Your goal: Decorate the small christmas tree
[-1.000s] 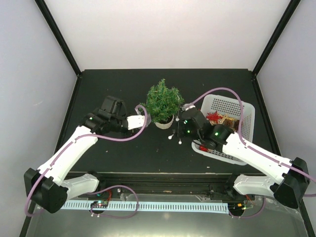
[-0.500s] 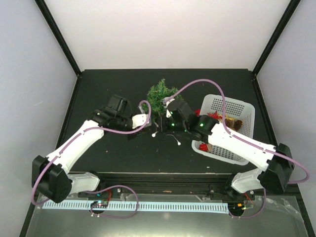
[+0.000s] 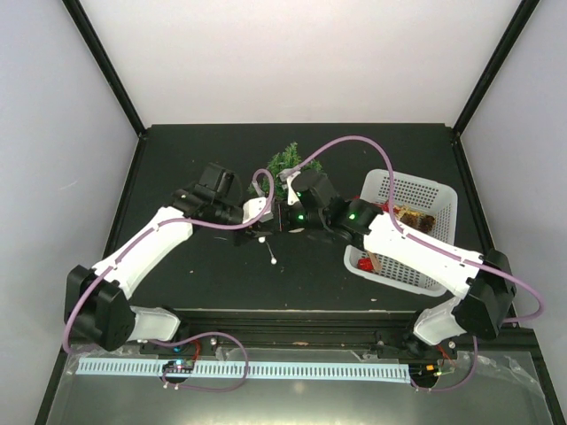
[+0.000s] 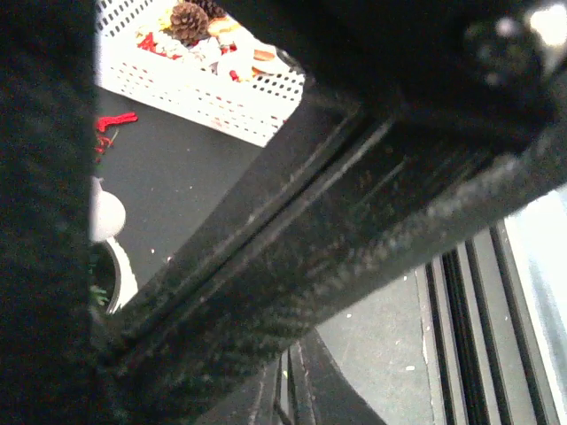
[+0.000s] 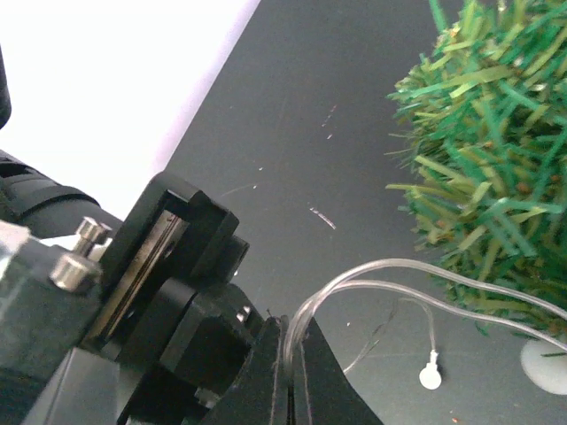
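The small christmas tree (image 3: 285, 162) stands at the table's middle back, its lower part and pot hidden by my right arm; its green needles (image 5: 487, 150) fill the right wrist view's right side. My right gripper (image 5: 291, 354) is shut on a clear light string (image 5: 390, 270) that loops off toward the tree, one white bulb (image 5: 431, 379) hanging above the table. Another bulb (image 3: 273, 259) dangles below both grippers. My left gripper (image 3: 263, 226) sits right against my right gripper (image 3: 282, 220). In the left wrist view its fingers (image 4: 306, 390) stand almost together; anything between them is hidden.
A white basket (image 3: 438, 208) with a pinecone (image 4: 188, 18) and red and gold ornaments stands right of the tree. A red scrap (image 4: 115, 119) lies on the black table beside it. The right arm's dark body (image 4: 354, 177) blocks most of the left wrist view.
My right gripper has carried the light string leftward across the front of the tree to meet the left gripper. The left arm has edged right. The dangling bulbs have moved left.
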### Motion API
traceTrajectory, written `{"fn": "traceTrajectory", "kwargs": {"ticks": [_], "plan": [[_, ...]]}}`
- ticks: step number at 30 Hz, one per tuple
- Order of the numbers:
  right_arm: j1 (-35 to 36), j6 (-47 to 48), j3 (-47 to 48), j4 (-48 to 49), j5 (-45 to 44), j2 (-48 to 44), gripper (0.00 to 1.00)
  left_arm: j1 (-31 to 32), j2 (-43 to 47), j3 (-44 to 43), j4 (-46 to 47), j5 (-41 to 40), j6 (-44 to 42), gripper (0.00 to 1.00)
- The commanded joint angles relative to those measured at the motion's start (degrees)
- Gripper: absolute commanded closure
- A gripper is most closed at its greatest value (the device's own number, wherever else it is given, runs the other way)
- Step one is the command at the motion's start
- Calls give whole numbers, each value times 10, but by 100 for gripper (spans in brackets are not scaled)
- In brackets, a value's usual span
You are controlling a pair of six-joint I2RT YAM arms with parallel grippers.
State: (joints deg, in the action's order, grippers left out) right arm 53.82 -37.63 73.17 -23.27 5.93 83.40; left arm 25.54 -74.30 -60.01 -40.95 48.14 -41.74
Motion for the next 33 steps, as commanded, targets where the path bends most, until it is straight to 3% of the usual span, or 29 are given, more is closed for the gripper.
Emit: {"fn": "traceTrajectory", "kwargs": {"ticks": [1,10,24,33], "plan": [[6,0,15,15,19,6,99,3,-32,-45,6,39,11,97],[6,4,11,10,8,-4,97,0,-1,-31,-4,1,1,99],[6,29,14,-15,-29,-78,58,-10,71,6,-42,-75,-25,99],[5,30,16,-18,-4,-73,58,-30,56,-1,-27,-55,-6,99]]}}
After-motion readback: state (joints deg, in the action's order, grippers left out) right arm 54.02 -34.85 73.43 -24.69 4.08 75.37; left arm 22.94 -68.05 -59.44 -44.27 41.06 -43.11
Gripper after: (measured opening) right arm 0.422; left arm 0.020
